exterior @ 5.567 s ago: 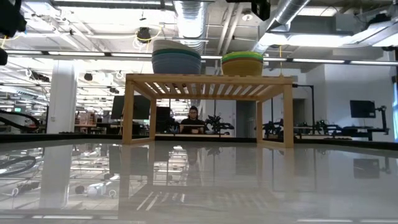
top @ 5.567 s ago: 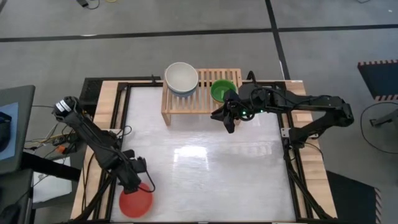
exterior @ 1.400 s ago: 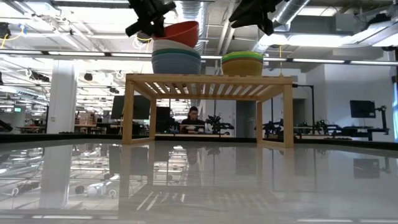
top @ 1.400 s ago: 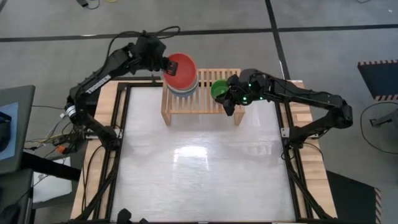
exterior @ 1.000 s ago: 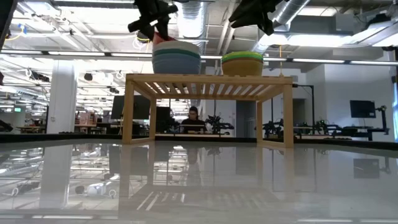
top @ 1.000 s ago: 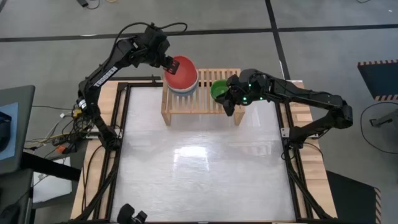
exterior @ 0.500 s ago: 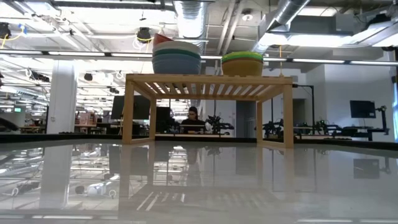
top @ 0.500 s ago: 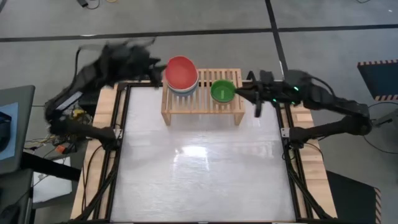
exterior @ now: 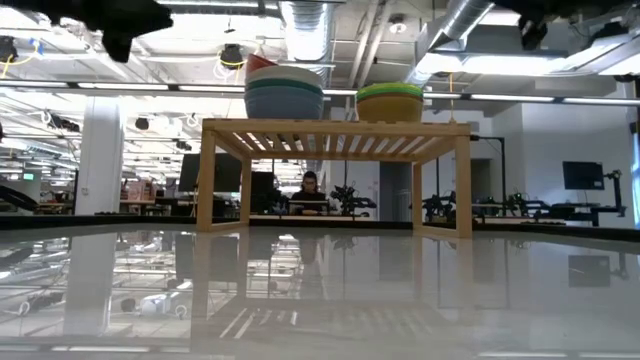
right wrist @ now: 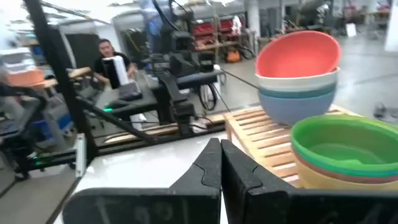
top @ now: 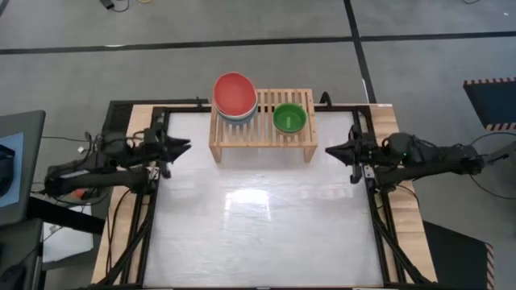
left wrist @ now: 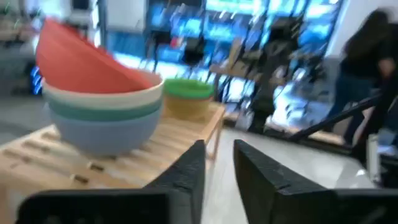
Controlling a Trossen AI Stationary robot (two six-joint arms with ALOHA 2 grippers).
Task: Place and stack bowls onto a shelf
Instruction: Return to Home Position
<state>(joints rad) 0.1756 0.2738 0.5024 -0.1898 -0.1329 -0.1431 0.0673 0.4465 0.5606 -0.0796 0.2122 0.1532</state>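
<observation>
red bowl [top: 235, 93] and green bowl [top: 289, 118] top two piles on the shelf [top: 262, 135]; left gripper [top: 184, 147] gapes a little, right gripper [top: 329, 150] is closed

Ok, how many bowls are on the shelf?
7 show: red, white, teal and blue bowls nested at the shelf's left end; green, pink and yellow nested toward its right. Others may be hidden inside.

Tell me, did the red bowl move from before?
Yes. The red bowl went from the table's near-left corner onto the stack at the shelf's left end.
</observation>
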